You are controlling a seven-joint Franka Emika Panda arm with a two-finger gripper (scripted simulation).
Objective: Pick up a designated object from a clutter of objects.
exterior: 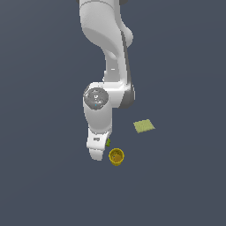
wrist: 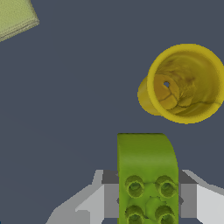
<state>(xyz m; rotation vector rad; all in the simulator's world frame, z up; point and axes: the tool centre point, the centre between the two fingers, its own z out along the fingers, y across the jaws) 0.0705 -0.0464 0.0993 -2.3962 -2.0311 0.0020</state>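
Note:
The designated object, a bright green studded block (wrist: 147, 175), sits between my gripper's (wrist: 148, 186) two grey fingers (wrist: 110, 194). They press on both of its sides. In the exterior view only a sliver of the block (exterior: 108, 142) shows beside the white hand (exterior: 98, 143), low over the floor. The round yellow cup (wrist: 186, 85) lies close beside the block, its mouth towards the wrist camera. In the exterior view it (exterior: 116, 156) is just to the right of the hand. The dark blue piece just shows in the wrist view's bottom left corner.
The flat yellow-green square pad (exterior: 144, 126) lies on the dark floor (exterior: 176, 185), on the exterior view's right and behind the cup. A corner of it (wrist: 15, 17) shows in the wrist view. The arm's white links (exterior: 110, 53) rise above the hand.

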